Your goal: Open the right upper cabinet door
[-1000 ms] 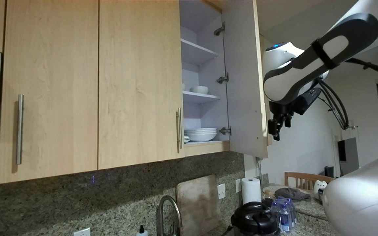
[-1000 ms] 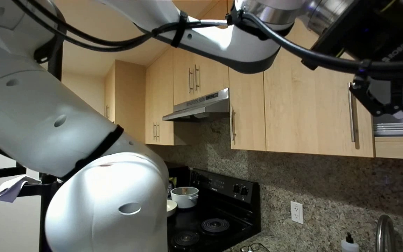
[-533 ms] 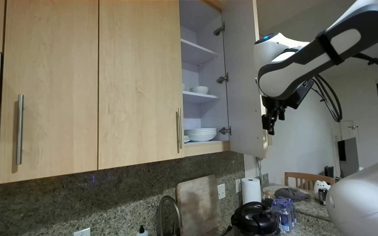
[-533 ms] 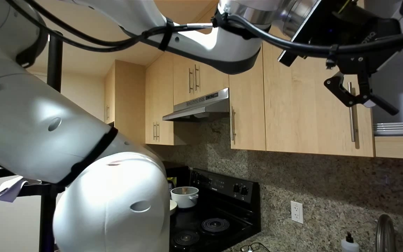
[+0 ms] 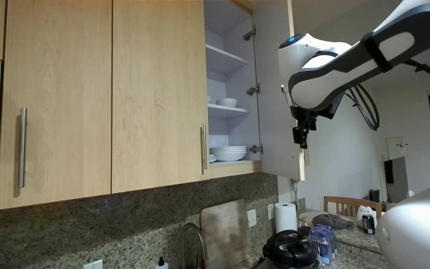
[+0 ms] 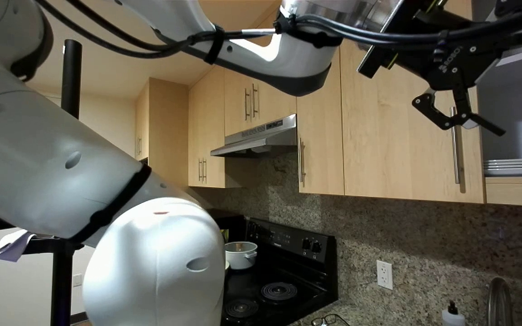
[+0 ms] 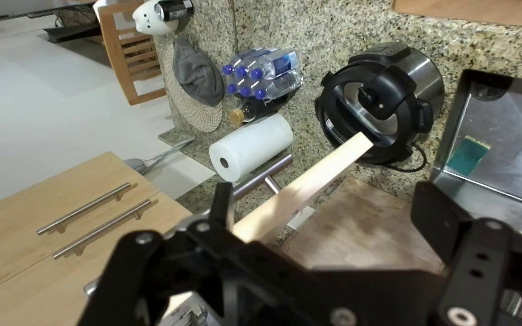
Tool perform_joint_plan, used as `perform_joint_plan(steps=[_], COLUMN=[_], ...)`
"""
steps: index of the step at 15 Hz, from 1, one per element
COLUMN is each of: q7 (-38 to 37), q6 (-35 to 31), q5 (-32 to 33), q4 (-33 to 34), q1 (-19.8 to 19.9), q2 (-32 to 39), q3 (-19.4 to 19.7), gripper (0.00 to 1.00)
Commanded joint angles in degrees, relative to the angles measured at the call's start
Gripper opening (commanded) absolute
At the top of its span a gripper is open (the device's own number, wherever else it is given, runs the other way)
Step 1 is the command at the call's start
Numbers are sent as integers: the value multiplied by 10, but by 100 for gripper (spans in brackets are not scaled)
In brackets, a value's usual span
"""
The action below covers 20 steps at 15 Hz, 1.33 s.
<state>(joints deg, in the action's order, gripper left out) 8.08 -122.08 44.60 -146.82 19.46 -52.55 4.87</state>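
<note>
The right upper cabinet door (image 5: pixel 274 101) stands open in an exterior view, its pale grey inner face showing. In the wrist view, its light-wood edge (image 7: pixel 306 183) runs diagonally, with its silver bar handle (image 7: pixel 265 176) beside it. My gripper (image 5: pixel 304 135) is near the door's free edge, at the height of its lower part. In the wrist view, my gripper (image 7: pixel 331 213) is open, fingers wide apart and nothing held. The left finger (image 7: pixel 221 206) overlaps the handle and part of the edge; I cannot tell whether it touches them.
Closed light-wood doors (image 5: pixel 159 93) are left of the open cabinet. Inside it are shelves (image 5: pixel 228 110), plates (image 5: pixel 230 153) and a bowl (image 5: pixel 227 102). Below are a black pressure cooker (image 7: pixel 379 102), paper towel roll (image 7: pixel 252 147), water bottles (image 7: pixel 265 72), cutting board (image 7: pixel 360 226) and sink (image 7: pixel 514 136).
My gripper and wrist have moved left and slightly up in an exterior view, towards and across the open door's edge. The door looks practically unmoved.
</note>
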Motion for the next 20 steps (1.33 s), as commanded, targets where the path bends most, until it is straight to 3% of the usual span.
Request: perform_joint_plan(steps=[1, 8, 20], q7=[-1, 15, -9], q6=[23, -2, -3], q5=[24, 2, -28], q4=[39, 108, 265], q1=[-41, -110, -112], q2=[36, 111, 262], q3=[1, 34, 45], gripper=[100, 100, 100])
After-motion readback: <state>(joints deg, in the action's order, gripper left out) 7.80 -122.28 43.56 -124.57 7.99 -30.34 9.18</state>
